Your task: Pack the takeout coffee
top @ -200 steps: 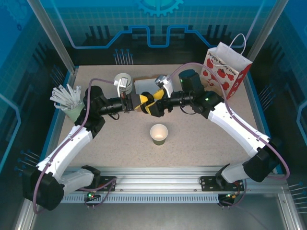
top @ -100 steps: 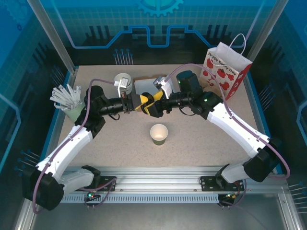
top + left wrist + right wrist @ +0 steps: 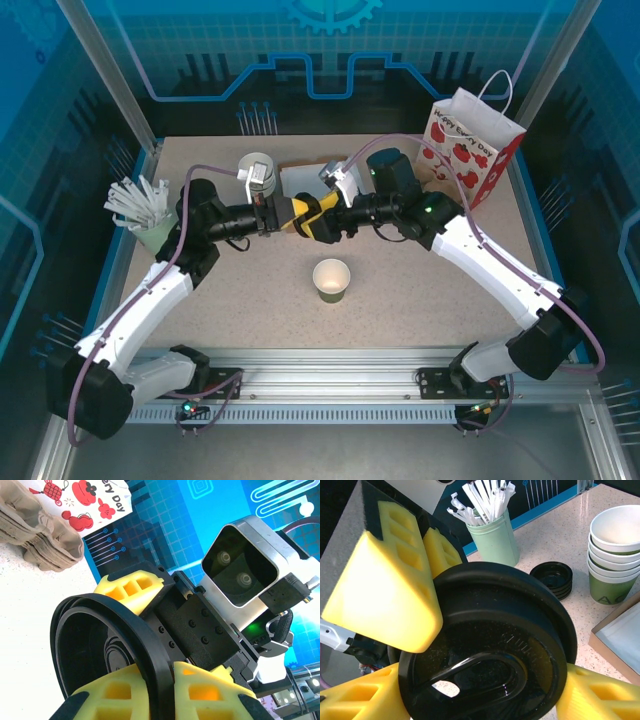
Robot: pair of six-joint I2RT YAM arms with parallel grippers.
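Top external view: shows left gripper (image 3: 285, 217) and right gripper (image 3: 322, 222) meeting mid-table, both seemingly clamped on the black lid (image 3: 490, 645). Leaves the green cup (image 3: 331, 278) uncovered, just nearer. Remaining: lidding, then packing.

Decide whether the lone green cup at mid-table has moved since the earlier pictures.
No. The green cup keeps its spot relative to the gift bag.

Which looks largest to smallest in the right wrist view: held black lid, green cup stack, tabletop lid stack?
1. held black lid, inflated by nearness
2. green cup stack
3. tabletop lid stack
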